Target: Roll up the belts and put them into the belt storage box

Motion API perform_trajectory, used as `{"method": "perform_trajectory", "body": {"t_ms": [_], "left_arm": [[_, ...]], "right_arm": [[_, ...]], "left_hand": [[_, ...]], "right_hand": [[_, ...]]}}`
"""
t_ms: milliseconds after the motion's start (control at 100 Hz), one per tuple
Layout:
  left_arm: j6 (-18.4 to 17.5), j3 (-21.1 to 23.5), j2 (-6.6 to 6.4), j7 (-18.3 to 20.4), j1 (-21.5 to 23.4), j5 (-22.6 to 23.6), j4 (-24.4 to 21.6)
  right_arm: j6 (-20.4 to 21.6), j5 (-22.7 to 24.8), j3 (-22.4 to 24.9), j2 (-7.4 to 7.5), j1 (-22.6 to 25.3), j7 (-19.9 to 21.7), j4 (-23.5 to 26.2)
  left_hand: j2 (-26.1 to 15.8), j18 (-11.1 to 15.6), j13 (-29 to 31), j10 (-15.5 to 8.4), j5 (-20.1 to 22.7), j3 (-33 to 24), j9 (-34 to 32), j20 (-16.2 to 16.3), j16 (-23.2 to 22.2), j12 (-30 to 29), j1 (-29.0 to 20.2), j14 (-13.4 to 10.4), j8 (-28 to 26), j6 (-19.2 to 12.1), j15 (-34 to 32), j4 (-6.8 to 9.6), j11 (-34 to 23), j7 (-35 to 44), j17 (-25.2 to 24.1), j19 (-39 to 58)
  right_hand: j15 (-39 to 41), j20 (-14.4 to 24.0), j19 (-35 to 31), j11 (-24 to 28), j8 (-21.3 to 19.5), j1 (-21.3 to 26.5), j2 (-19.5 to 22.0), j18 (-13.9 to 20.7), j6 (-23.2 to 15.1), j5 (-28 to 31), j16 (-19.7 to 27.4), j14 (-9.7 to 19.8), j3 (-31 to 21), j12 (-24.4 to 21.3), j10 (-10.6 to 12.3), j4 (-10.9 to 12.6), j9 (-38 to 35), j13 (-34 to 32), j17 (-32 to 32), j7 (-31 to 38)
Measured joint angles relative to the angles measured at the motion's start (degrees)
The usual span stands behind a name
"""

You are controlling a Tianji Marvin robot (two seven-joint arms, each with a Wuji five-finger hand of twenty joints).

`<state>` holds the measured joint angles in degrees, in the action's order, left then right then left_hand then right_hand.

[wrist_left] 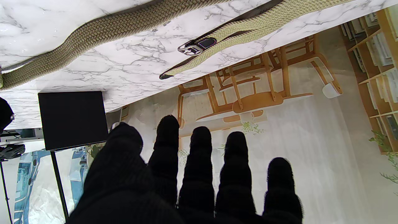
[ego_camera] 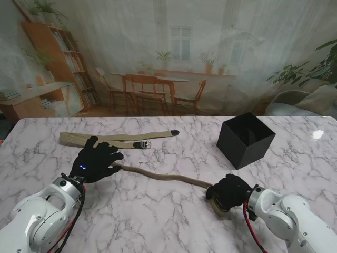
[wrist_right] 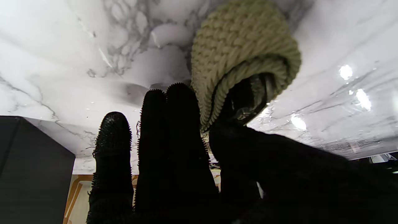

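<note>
One end of the tan belt is gripped in the right hand, curled over at the thumb. The left hand is spread flat, holding nothing, beside the other end. A second belt lies farther away, left of the black box.

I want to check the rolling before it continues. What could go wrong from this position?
1. The right hand holds only a small start of a roll on the nearer belt; it looks loose, so it may unroll if the fingers slip.
2. The left hand hovers flat over the belt's other end; if it presses down, the belt may pull tight rather than feed.
3. The black box stands close beside the right hand and could be bumped.
</note>
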<state>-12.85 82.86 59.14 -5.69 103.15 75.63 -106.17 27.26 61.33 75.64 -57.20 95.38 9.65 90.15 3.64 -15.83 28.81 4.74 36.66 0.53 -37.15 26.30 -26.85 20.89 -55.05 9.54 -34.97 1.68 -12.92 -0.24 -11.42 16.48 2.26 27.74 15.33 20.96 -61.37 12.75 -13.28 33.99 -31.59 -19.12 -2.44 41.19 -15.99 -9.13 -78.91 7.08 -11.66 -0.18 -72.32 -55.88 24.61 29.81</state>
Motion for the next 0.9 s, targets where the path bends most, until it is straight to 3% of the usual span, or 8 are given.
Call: {"method": "perform_trajectory", "body": {"t_ms": [160,370,440,580,730,790,840,900], "left_arm": [[0.0,0.0,0.0,0.0,0.0,0.0,0.0],[0.0,0.0,0.0,0.0,0.0,0.1,0.0],[0.0,0.0,0.0,0.0,0.0,0.1,0.0],[0.0,0.0,0.0,0.0,0.0,0.1,0.0],[0.0,0.0,0.0,-0.1,0.0,0.1,0.0],[0.0,0.0,0.0,-0.1,0.0,0.1,0.0],[0.0,0.0,0.0,-0.1,0.0,0.1,0.0],[0.0,0.0,0.0,-0.1,0.0,0.1,0.0]], "right_arm": [[0.5,7.9,-0.3,0.08,-0.3,-2.4,0.2],[0.4,6.6,0.0,0.37,-0.2,-0.4,0.9],[0.4,7.1,0.3,0.41,0.0,1.0,1.6],[0.4,8.0,0.4,0.63,0.0,1.6,1.9],[0.0,10.0,0.2,0.79,0.0,0.3,1.9],[-0.3,10.7,-0.1,0.85,0.0,-0.8,1.6],[-0.5,11.2,-0.2,0.86,0.0,-1.8,1.3],[-0.8,11.1,-0.3,0.86,0.0,-2.1,1.1]], "left_hand": [[0.0,0.0,0.0,0.0,0.0,0.0,0.0,0.0,0.0,0.0,0.0,0.0,0.0,0.0,0.0,0.0,0.0,0.0,0.0,0.0],[0.0,0.0,0.0,0.0,0.0,0.0,0.0,0.0,0.0,0.0,0.0,0.0,0.0,0.0,0.0,0.0,0.0,0.0,0.0,0.0],[0.0,0.0,0.0,0.0,0.0,0.0,0.0,0.0,0.0,0.0,0.0,0.0,0.0,0.0,0.0,0.0,0.0,0.0,0.0,0.0],[0.0,0.0,0.0,0.0,0.0,0.0,0.0,0.0,0.0,0.0,0.0,0.0,0.0,0.0,0.0,0.0,0.0,0.0,0.0,0.0],[0.0,0.0,0.0,0.0,0.0,0.0,0.0,0.0,0.0,0.0,0.0,0.0,0.0,0.0,0.0,0.0,0.0,0.0,0.0,0.0],[0.0,0.0,0.0,0.0,0.0,0.0,0.0,0.0,0.0,0.0,0.0,0.0,0.0,0.0,0.0,0.0,0.0,0.0,0.0,0.0],[0.0,0.0,0.0,0.0,0.0,0.0,0.0,0.0,0.0,0.0,0.0,0.0,0.0,0.0,0.0,0.0,0.0,0.0,0.0,0.0],[0.0,0.0,0.0,0.0,0.0,0.0,0.0,0.0,0.0,0.0,0.0,0.0,0.0,0.0,0.0,0.0,0.0,0.0,0.0,0.0]], "right_hand": [[0.1,-0.7,-0.6,3.5,-2.6,9.4,0.0,0.0,-5.3,0.0,-1.2,1.4,2.7,2.0,2.3,-0.8,0.9,-0.9,1.4,2.1],[0.1,-1.3,-0.8,4.4,-2.7,10.3,0.0,2.0,-5.5,-0.6,-1.2,1.9,2.7,2.5,2.6,-1.3,2.4,-1.4,3.4,2.3],[0.1,-1.4,-0.9,4.4,-2.7,11.5,-1.4,4.4,-6.8,-2.3,-1.2,3.6,1.9,2.6,4.3,-1.7,3.6,-1.4,5.0,2.7],[0.1,-15.9,-7.6,5.7,-4.4,13.7,-7.5,8.8,-15.5,-4.3,-1.2,8.6,-0.5,3.9,10.1,-7.1,6.6,-1.4,7.6,6.5],[0.1,-19.8,-10.4,7.1,-4.5,13.7,-9.2,11.2,-19.3,-4.3,-1.0,10.9,-0.8,4.6,12.4,-10.1,7.6,-3.4,9.8,8.4],[0.1,-19.4,-10.5,7.6,-4.6,13.6,-9.2,12.5,-20.0,-4.3,-1.6,11.2,1.6,4.7,12.8,-10.2,7.6,-4.3,11.0,9.1],[0.1,-11.0,-7.8,7.6,-4.6,12.3,-9.1,13.9,-20.1,-4.3,-2.5,11.3,6.2,4.7,12.9,-10.6,7.4,-5.1,12.0,9.4],[0.1,-6.6,-6.4,7.6,-2.4,9.0,-9.1,14.3,-20.6,-4.3,-3.0,11.3,7.4,4.7,13.2,-10.1,7.2,-5.2,12.4,10.7]]}}
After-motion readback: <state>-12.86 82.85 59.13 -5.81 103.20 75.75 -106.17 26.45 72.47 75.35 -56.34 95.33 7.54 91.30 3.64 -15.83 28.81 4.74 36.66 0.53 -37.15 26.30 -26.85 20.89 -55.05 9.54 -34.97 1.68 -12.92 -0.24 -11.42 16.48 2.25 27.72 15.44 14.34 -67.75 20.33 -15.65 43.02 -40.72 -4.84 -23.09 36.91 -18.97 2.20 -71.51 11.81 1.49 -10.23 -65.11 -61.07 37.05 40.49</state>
